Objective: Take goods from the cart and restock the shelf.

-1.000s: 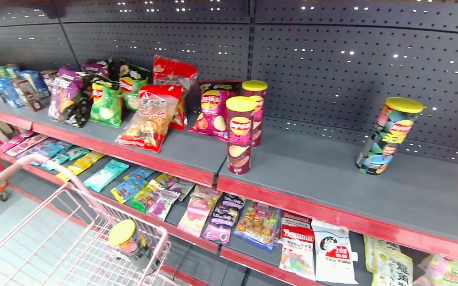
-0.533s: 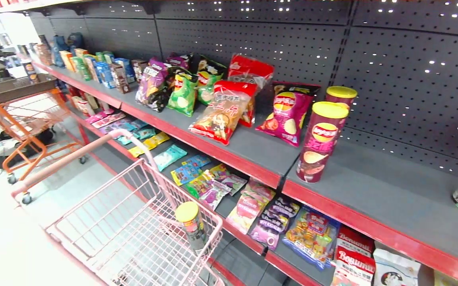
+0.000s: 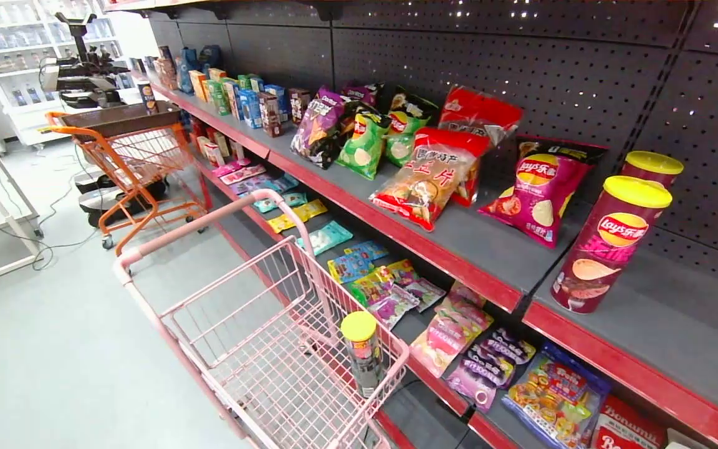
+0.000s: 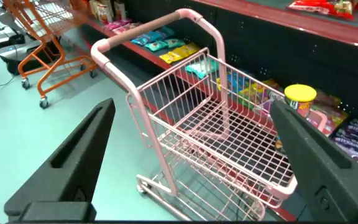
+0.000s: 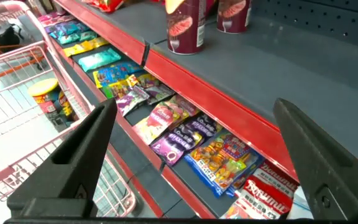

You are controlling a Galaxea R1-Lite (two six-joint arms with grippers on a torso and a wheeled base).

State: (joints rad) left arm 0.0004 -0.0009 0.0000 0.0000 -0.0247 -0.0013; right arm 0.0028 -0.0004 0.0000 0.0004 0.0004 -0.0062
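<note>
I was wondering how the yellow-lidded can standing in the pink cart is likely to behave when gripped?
The yellow-lidded can is tall, narrow and upright, so a sideways nudge would probably tip it, and once down it would likely roll. Its round wall looks stiff, though perhaps slippery. The wire wall of the pink cart close beside it may steady it.

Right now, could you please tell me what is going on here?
A robot is restocking a shop shelf from a pink cart. Neither gripper is holding anything. The left gripper is open and empty, facing the cart. The right gripper is open and empty, facing the shelf's front edge. One yellow-lidded can stands upright in the cart's corner nearest the shelf. A maroon can and a second can behind it already stand on the shelf, beside the snack bags.
</note>
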